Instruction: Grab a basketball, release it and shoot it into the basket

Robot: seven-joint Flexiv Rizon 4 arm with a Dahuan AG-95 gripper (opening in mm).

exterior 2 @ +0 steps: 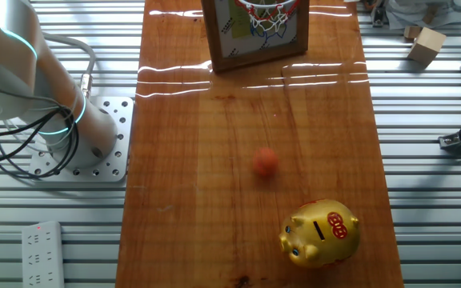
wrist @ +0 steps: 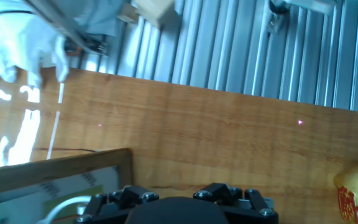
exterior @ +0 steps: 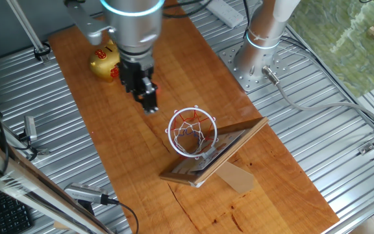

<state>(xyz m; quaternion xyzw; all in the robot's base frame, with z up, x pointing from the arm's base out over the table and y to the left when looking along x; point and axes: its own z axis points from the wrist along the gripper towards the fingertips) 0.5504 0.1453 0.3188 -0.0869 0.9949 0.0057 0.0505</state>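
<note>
The ball (exterior 2: 266, 162) sits loose on the desk (exterior 2: 182, 200) between the piggy bank (exterior 2: 321, 233) and hoop (exterior: 192, 132), seemingly right under the end effector (exterior: 149, 102), which is open.

Bright even daylight, white glare streaks on the glossy wooden board (exterior 2: 214, 160), overexposed upper left in hand view

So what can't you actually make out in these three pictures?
- Ball: shows only in the other fixed view; in one fixed view the arm likely hides it.
- Pincer: open or shut is unclear in one fixed view; in the hand view its fingers are cut off by the bottom edge.
- Hoop: cut off by the top edge in the other fixed view.
</note>
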